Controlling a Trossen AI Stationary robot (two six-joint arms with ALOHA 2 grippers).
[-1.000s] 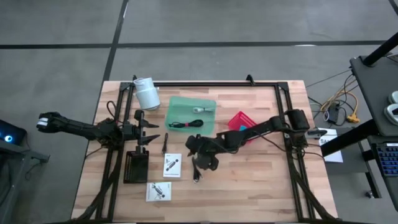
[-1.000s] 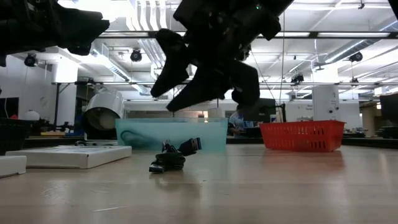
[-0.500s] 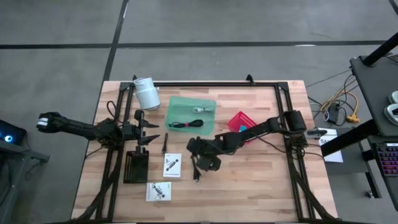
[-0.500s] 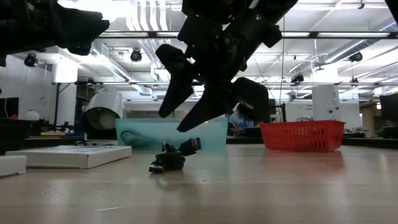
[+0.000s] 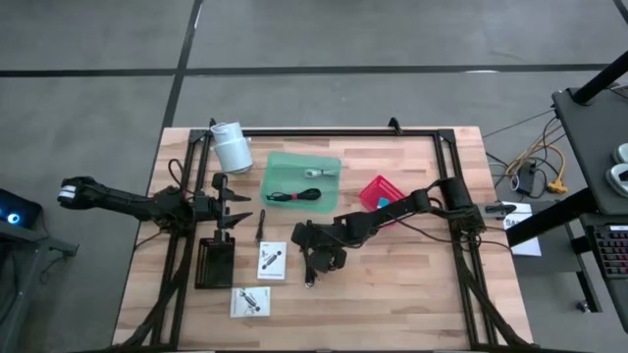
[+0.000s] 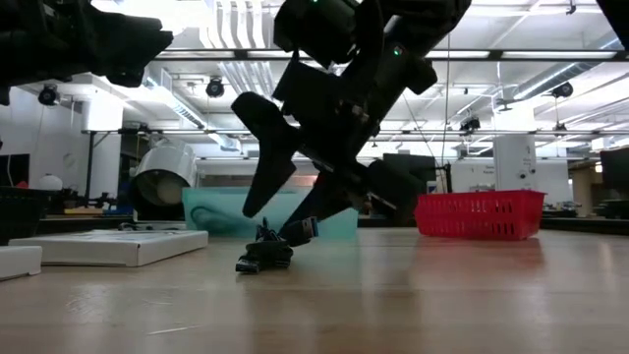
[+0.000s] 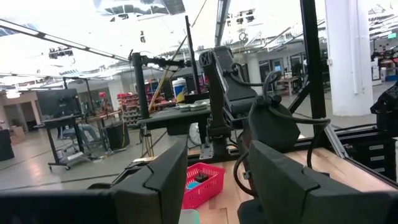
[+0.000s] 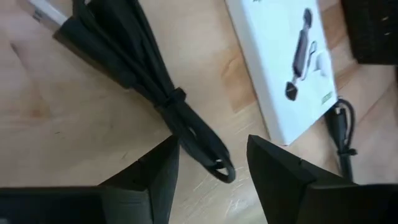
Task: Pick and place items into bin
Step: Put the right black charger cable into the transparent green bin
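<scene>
You are looking down on a wooden table [image 5: 412,294] with two dark robot arms. Near the centre of the overhead frame, the right gripper [image 5: 316,263] is hanging low over a bundled black cable [image 8: 149,87] that is lying on the wood. Its fingers [image 8: 283,180] are spread apart, holding nothing, with the cable's looped end showing between them in the right wrist view. In the level view the cable bundle [image 6: 267,251] is lying flat on the table, just under the fingertips.

You are in the grasp step, by the look of it: the gripper is lined up and is already closing. The next move calls for lowering the last bit so the fingers straddle the bundle, pinching it, then carrying it to the green bin [image 5: 334,162], which is sitting toward upper centre.

The left gripper [image 5: 235,201] is waiting at the left side of the frame, fingers spread and empty.

Counting what is showing: one cable under the gripper; one black cable [image 5: 294,196] and one silver piece [image 5: 319,174] already lying in the green bin; two white printed packets [image 5: 272,261], one below the other at lower centre; one thin cord beside the upper packet in the wrist view; one red basket [image 5: 381,190] right of centre; one white roll [image 5: 232,147] at upper left.
</scene>
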